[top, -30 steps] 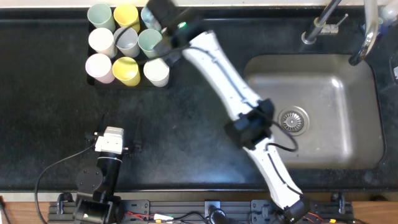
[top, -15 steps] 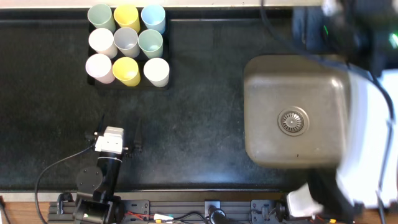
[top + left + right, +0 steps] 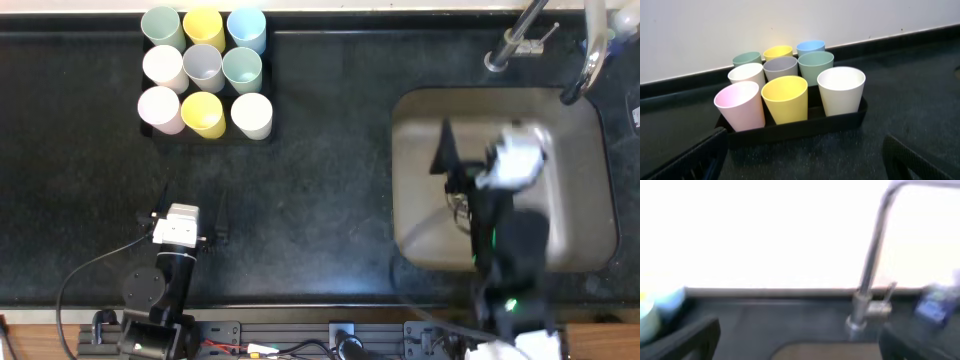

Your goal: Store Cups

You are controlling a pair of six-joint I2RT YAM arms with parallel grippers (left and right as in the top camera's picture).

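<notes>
Nine cups [image 3: 203,68] are stood in three rows of three in a tray [image 3: 795,131] at the far left of the surface [image 3: 320,200]. A sink [image 3: 570,150] is set in at the right, with a faucet [image 3: 515,38] behind it.

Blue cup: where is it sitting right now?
Top view: the blue cup stands in the tray's far right corner, by the wall, left of the sink. The far yellow cup is beside it, a green cup just in front.
</notes>
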